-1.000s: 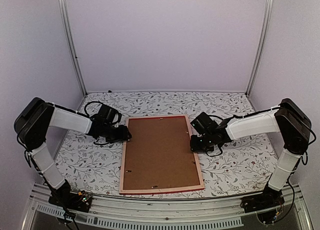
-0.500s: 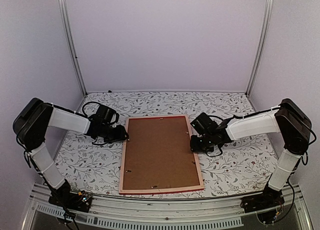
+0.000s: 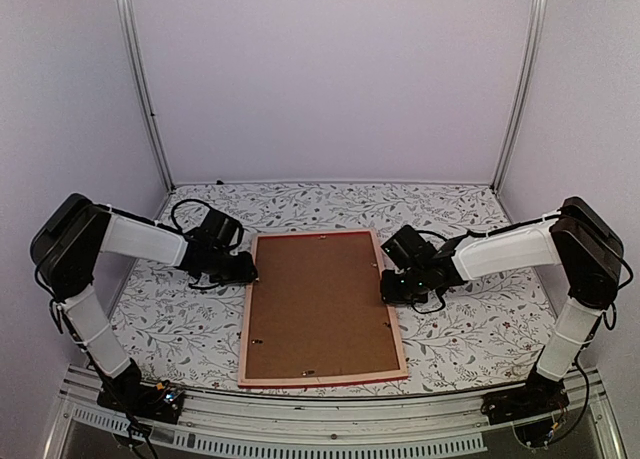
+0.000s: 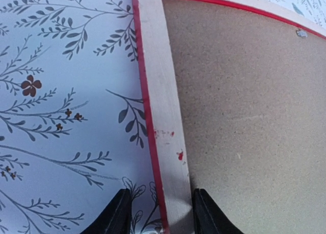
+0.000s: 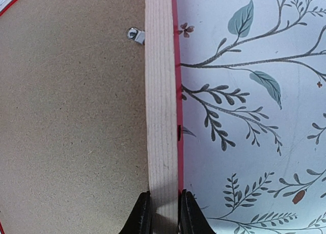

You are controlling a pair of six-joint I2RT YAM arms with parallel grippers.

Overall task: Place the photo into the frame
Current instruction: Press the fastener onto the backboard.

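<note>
While left fingers [image 4: 120, 216], narrower than a second ago, straddle the left rail of the frame [image 4: 163, 91] with a gap, right fingers [image 5: 140, 216] stay clamped on its right rail; frame unmoved, back up, on the worktop [image 3: 470, 329].

A large rectangular picture frame [image 3: 320, 377] lies flat and face down at the centre of the table [image 3: 480, 329]. Its long sides run from 12 to 6 o'clock, and its near short side is close to the table's 6 o'clock edge. The thin rails show pale, straight-grained wood on top, with bright red along their outer edges and a few red paint flecks. A brown backing board [image 3: 320, 304] fills the opening, with small metal tabs [image 5: 135, 34] at its edges.
</note>
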